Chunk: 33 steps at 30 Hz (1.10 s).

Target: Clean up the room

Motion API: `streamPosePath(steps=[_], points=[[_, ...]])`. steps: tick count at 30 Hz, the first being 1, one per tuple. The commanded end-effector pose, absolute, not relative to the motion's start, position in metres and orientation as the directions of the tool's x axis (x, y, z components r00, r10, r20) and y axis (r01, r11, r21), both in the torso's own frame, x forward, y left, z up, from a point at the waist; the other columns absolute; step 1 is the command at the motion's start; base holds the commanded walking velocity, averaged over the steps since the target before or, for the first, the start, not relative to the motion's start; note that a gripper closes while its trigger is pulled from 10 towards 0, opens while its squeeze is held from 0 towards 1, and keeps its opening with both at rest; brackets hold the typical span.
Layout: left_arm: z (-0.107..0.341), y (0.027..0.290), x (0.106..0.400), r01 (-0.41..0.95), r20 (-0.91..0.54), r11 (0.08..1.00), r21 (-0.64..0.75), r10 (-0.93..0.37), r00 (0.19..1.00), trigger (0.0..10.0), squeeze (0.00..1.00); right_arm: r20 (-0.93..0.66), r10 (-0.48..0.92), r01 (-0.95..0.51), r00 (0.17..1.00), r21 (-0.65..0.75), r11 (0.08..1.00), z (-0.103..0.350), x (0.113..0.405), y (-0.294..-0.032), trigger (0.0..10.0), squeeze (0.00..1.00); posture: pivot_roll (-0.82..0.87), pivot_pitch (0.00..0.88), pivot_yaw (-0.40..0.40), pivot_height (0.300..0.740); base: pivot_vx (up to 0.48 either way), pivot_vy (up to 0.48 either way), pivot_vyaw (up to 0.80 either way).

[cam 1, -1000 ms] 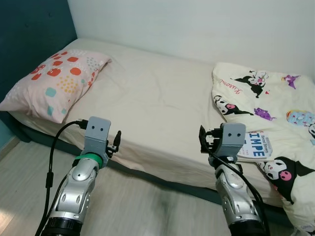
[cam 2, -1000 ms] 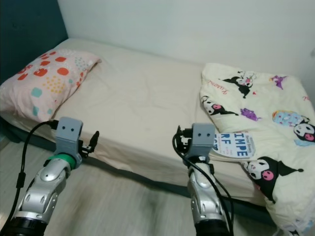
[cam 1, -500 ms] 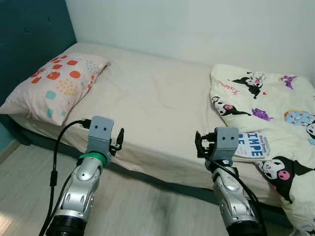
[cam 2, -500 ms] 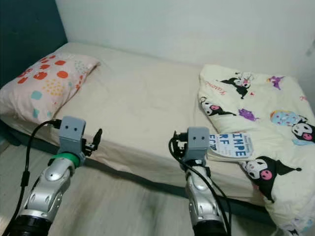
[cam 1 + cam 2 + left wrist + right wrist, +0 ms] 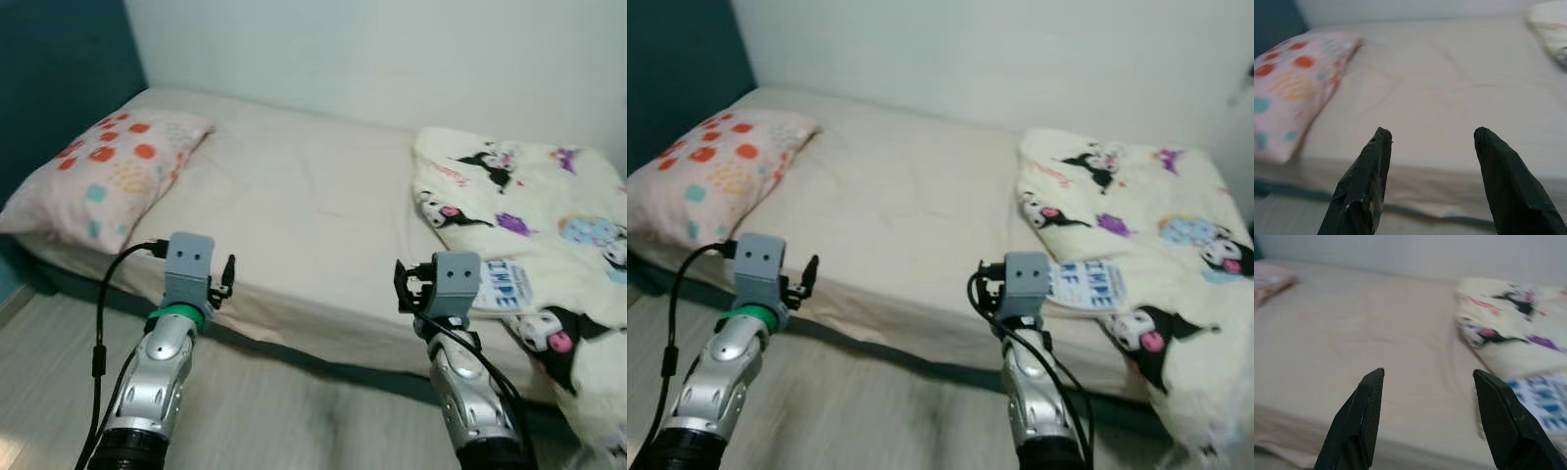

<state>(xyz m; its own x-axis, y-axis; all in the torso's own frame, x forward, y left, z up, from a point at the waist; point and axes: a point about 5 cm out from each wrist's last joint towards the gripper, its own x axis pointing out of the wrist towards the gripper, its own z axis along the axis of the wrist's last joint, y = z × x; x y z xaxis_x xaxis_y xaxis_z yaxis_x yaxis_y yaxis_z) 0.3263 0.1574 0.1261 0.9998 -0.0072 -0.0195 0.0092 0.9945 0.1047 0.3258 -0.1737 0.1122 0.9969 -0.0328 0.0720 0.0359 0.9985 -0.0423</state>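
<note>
A bed [image 5: 304, 211] with a cream sheet stretches across in front of me. At its left end lies a pink pillow [image 5: 98, 171] with coloured spots. A rumpled cream blanket [image 5: 509, 181] printed with cartoon figures is heaped at the right end. On the blanket's near part rests a white booklet [image 5: 505, 284] with blue letters. My left gripper [image 5: 1431, 131] is open, held just short of the bed's near edge. My right gripper [image 5: 1427, 371] is open too, a little left of the booklet [image 5: 1542, 401], with nothing between its fingers.
A dark teal headboard wall [image 5: 49, 78] rises behind the pillow, and a white wall runs along the bed's far side. Pale wood floor [image 5: 294, 411] lies between me and the bed frame.
The whole picture has shifted slightly and blurred, so the camera moved. Both arms stay raised before the bed edge, and their fingers are still apart.
</note>
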Motion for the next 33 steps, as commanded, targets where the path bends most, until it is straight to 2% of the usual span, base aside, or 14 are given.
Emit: streamPosePath(steps=[1,11,33], points=[[0.1244,0.1534,0.3266,0.018,-0.027,0.995,0.094,-0.016,1.000,10.0,0.00,0.054,-0.045,0.046,0.998,-0.028,0.999,0.1070,0.3243,-0.1766,10.0,0.00,-0.05,0.021,0.047,0.740,0.000,0.000,-0.80],[0.1259,0.1513,0.3269,0.005,-0.030,0.998,0.061,-0.003,1.000,10.0,0.00,0.057,-0.029,0.031,0.998,-0.033,0.999,0.1090,0.3272,-0.1730,10.0,0.00,-0.03,0.027,0.038,0.740,0.000,0.000,-0.80],[0.1291,0.1485,0.3272,0.012,-0.014,0.996,0.086,-0.011,1.000,10.0,0.00,0.059,-0.028,0.029,0.998,-0.022,0.999,0.1088,0.3279,-0.1694,10.0,0.00,-0.03,0.036,0.042,0.740,0.000,0.000,-0.80]])
